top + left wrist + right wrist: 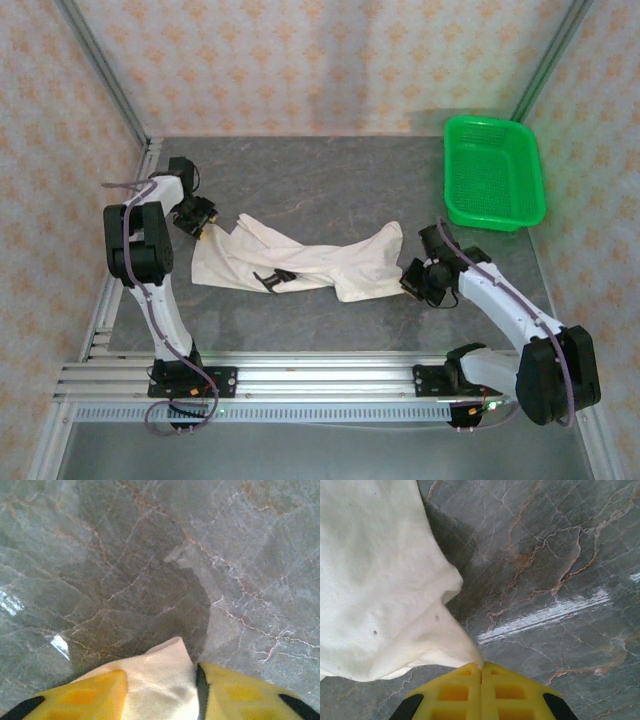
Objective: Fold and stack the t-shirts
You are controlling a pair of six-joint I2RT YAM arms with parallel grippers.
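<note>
Surface: we see a grey marbled table (340,190), with patterned walls (300,60) around it.
Nearby: green basket (495,172), far right corner.
T-shirt (300,262): lying crumpled mid-table.
Left gripper (200,228): closing on its edge.
Right gripper (481,666): clamped on its corner.

t-shirt (330,262): matt off-white cloth | table (330,185): glossy veined stone | basket (493,175): green plastic mesh

Left arm (150,270) and right arm (505,305) alike: white link shells, black joint housings, black bases. Thin purplish cable (125,185) loops along each. Jaws faced with yellow moulded pads (455,695), square recesses, black at outer corners.
</note>
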